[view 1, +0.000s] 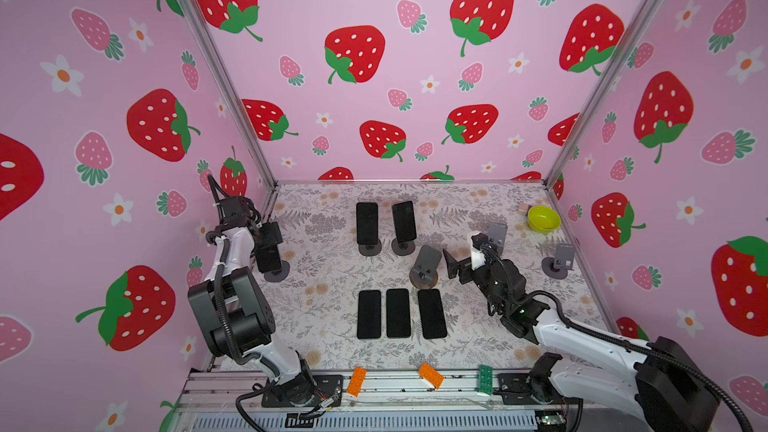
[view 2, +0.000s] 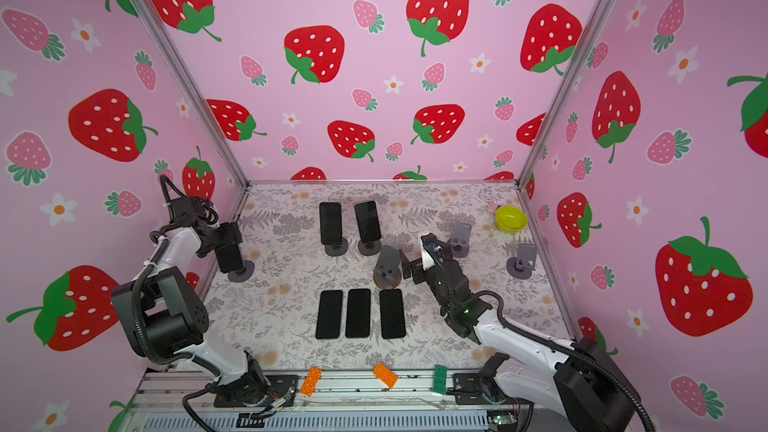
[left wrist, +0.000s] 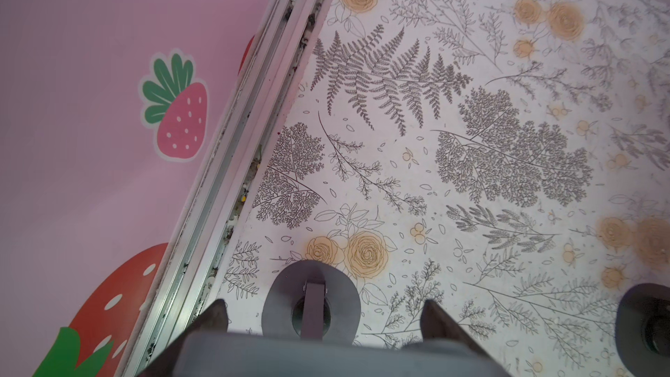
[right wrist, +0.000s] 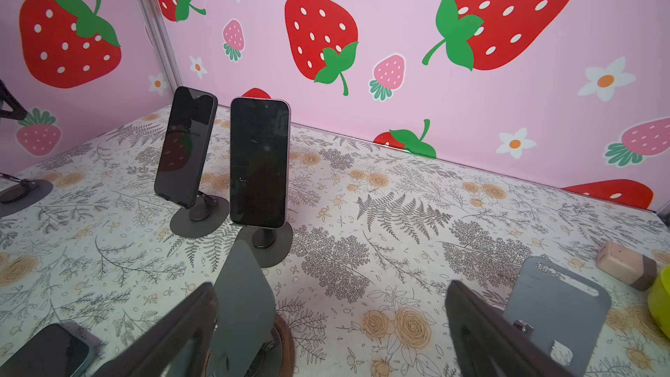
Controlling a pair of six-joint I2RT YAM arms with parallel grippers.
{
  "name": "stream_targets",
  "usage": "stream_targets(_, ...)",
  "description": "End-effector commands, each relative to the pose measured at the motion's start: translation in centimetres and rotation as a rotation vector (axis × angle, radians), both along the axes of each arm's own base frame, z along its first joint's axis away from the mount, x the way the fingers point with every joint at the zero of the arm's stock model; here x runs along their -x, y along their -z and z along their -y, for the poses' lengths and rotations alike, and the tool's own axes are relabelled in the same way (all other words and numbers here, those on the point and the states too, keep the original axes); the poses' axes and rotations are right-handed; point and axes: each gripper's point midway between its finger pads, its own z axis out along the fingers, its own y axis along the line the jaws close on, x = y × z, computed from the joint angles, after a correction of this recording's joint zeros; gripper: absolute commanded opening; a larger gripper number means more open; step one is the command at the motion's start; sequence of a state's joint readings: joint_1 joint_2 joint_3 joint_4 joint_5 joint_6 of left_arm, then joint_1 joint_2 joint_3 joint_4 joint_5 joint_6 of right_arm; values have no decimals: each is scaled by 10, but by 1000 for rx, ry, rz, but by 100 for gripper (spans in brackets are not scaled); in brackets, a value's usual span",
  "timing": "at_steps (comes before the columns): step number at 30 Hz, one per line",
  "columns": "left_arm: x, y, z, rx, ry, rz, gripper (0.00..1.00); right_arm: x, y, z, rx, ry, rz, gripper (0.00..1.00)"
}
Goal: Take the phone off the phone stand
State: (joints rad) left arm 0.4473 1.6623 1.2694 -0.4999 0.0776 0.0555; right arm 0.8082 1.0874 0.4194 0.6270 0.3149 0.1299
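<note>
A dark phone (view 1: 268,260) stands upright on a grey phone stand (view 1: 277,273) against the left wall. My left gripper (view 1: 268,248) comes down over the phone's top. In the left wrist view the phone's blurred top edge (left wrist: 326,355) lies between the two fingertips (left wrist: 214,317), with the phone stand's round base (left wrist: 340,302) below. Contact with the phone's sides cannot be made out. My right gripper (view 1: 454,268) stands open beside an empty stand (view 1: 424,268) mid-table, with nothing between its fingers (right wrist: 188,320).
Two more phones (view 1: 367,223) (view 1: 404,222) stand on stands at the back. Three phones (view 1: 398,312) lie flat in front. Empty stands (view 1: 496,236) (view 1: 559,261) and a green bowl (view 1: 543,219) are at the right. Toy bricks (view 1: 356,381) lie on the front rail.
</note>
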Motion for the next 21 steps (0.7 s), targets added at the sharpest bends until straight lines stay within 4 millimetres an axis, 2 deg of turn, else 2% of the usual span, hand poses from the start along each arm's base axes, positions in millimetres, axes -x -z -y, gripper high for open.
stream_targets(1, 5, -6, -6, -37, -7, -3, 81, -4, -12, 2, -27, 26, 26, 100)
stream_targets(14, 13, -2, 0, 17, -56, -6, 62, -3, -11, 4, -49, 31, 15, 100)
stream_targets(21, 13, -21, 0, 18, -70, 11, 62, -1, -15, 5, -68, 28, 15, 100)
